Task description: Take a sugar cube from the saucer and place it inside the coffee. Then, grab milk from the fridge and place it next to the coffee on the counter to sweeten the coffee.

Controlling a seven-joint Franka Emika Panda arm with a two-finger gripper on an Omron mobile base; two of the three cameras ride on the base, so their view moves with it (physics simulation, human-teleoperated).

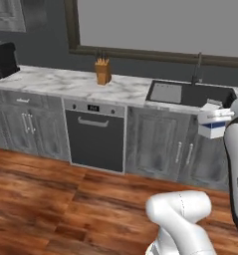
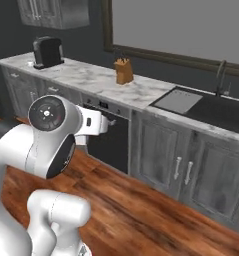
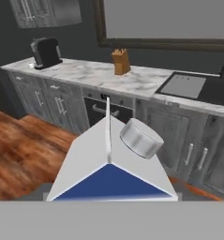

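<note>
Carrying the milk (image 3: pixel 111 164) toward the counter (image 1: pixel 65 82), gripper (image 1: pixel 214 117) jaws clamped on carton, held high prob. to clear cabinets; coffee not spotted yet.

The counter (image 1: pixel 65 82) holds a black coffee machine (image 1: pixel 4 60) at its left end, a wooden knife block (image 1: pixel 102 71) near the middle, and a sink (image 1: pixel 190 93) toward the right.
</note>
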